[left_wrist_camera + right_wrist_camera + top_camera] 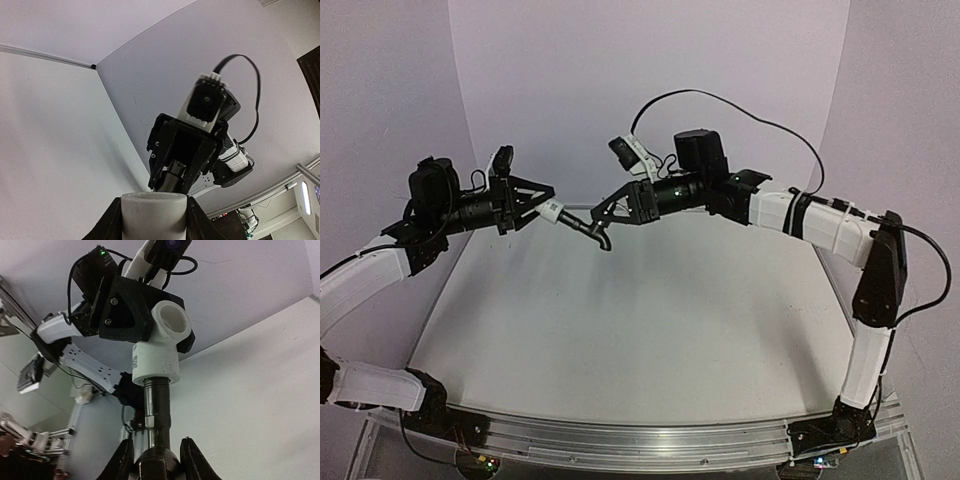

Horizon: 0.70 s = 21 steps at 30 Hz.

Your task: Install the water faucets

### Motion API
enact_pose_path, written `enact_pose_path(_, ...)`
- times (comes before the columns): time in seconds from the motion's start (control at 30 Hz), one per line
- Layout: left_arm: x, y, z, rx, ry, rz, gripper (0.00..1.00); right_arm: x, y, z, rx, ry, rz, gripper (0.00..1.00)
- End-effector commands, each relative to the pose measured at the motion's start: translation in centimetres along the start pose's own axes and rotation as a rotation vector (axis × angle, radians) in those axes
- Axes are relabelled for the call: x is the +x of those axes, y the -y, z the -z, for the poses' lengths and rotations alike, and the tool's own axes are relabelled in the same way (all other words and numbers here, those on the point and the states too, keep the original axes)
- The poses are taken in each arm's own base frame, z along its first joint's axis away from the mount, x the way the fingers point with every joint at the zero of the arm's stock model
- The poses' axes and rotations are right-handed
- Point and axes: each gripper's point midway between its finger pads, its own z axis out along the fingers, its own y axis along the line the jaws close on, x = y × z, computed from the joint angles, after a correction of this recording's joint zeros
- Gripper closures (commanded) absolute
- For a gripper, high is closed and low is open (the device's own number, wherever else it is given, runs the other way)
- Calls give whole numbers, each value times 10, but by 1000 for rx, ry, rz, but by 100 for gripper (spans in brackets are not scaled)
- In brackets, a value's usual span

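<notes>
While the left gripper (pixel 542 208) pinches the rigid white fitting (pixel 552 211), we judge the black tap (pixel 588 231), clamped by the right gripper (pixel 605 215), light and stiff.

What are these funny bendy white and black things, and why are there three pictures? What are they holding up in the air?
They are two robot arms bolted to the near edge of a table. One picture comes from a camera above and behind them; the other two come from small cameras on each wrist, looking along the fingers. The left gripper holds a stubby white fitting, like a pipe piece. The right gripper holds a small black tap. The arms hold both parts in the air above the table, end to end, and the tap's threaded end goes into the white fitting. I can see nothing lying on the table.
</notes>
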Motion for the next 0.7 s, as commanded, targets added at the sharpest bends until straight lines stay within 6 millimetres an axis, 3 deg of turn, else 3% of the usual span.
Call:
enact_pose_path(0.0, -17, 24, 10, 37, 69, -78, 100, -52, -25, 21, -231, 63, -228, 100)
enact_pose_path(0.1, -17, 26, 11, 41, 71, -82, 100, -55, 9, 22, -225, 91, -451, 100)
enact_pose_path(0.23, -17, 27, 12, 44, 72, -86, 100, -38, 44, 21, -303, 59, -754, 100)
enact_pose_path(0.43, -16, 29, 14, 45, 77, -89, 100, -16, 85, 34, -455, 149, -967, 99)
enact_pose_path(0.5, -17, 30, 15, 41, 84, -91, 100, -11, 93, 39, -455, 167, -967, 90)
enact_pose_path(0.67, -19, 28, 15, 21, 95, -85, 100, -16, 96, 57, -427, 215, -897, 53)
